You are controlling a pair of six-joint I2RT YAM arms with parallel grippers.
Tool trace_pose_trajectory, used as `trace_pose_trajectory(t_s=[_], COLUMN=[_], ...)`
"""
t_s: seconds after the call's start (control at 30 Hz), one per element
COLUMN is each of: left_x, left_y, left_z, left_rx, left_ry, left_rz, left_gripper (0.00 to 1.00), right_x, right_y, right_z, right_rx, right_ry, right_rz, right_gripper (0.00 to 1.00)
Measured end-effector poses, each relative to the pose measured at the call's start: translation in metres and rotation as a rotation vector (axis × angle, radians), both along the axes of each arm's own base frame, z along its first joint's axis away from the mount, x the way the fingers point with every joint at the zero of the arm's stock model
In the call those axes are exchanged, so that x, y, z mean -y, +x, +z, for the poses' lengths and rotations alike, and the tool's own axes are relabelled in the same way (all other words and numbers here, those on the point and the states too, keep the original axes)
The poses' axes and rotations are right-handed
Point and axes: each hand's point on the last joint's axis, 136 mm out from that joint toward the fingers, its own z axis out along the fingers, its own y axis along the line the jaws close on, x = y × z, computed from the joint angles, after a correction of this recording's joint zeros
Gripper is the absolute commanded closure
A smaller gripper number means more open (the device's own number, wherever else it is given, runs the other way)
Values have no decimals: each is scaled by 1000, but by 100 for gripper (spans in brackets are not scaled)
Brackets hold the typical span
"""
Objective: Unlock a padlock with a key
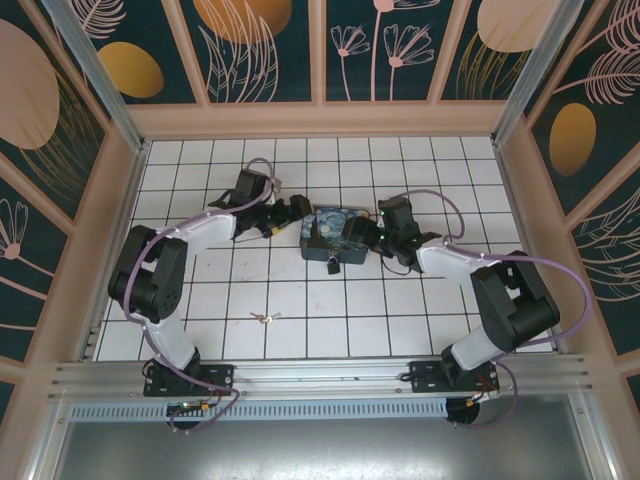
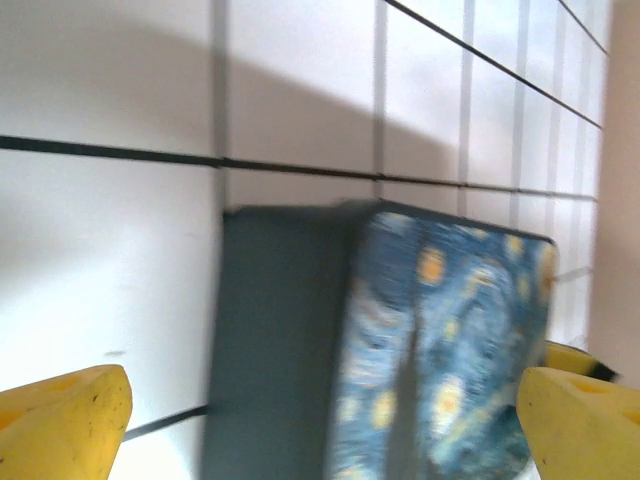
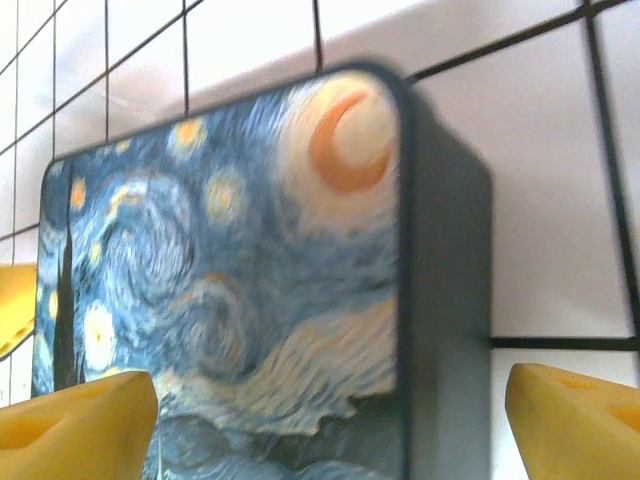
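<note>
**Key Lay Alone on Desk as Both Arms Flanked Painted Box**

Nearest the arm bases, the small silvery key [image 1: 265, 318] lay flat on the white tiled desk [image 1: 210, 300], nearer the left arm than the right and well apart from everything else; nothing touched it. Farther in, the tiny dark padlock [image 1: 331, 266] sat at the near side of the blue swirl-painted box [image 1: 328, 236], touching it or just beside it; its shackle was too small to make out from above. The box stood near the middle of the desk, with the left arm [image 1: 160, 270] reaching in from its left and the right arm [image 1: 500, 295] from its right.

Seen from the left wrist, the yellow-tipped left fingers [image 2: 62, 425] were spread wide and gripped nothing; the dark side and painted face of the box lay ahead between the tips. Seen from the right wrist, the right fingers [image 3: 578, 420] were likewise wide apart and empty; the painted face with its orange crescent lay between them, and whether either tip touched the box could not be told. Beyond stood the enclosure's leaf-patterned back wall [image 1: 270, 50].
</note>
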Motion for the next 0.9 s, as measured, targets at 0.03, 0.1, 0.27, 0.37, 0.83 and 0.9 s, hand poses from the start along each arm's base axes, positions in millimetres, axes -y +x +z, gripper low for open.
trace_pose_trajectory(t_s=[0.03,0.1,0.27,0.37,0.83,0.9], left_x=[-15,-39,-71,-91,-221,-230], left_y=[1,0,-19,-37,-32,-40], left_z=[0,6,24,9,-2,-16], left_rx=[3,16,36,-18,-102,-141], left_ry=[51,137,243,281,280,252], left_rz=[32,84,143,163,543,580], left_gripper=[1,2,2,2,1,1], right_x=[4,10,-1,-33,-215,-226], right_y=[3,5,-15,-43,-193,-201], right_z=[2,7,38,60,5,-14], right_rx=[1,1,43,91,99,85], right_ry=[-10,-25,-48,-48,-100,-131], right_rz=[-5,-9,67,186,783,813], right_gripper=[10,11,25,40,55,57])
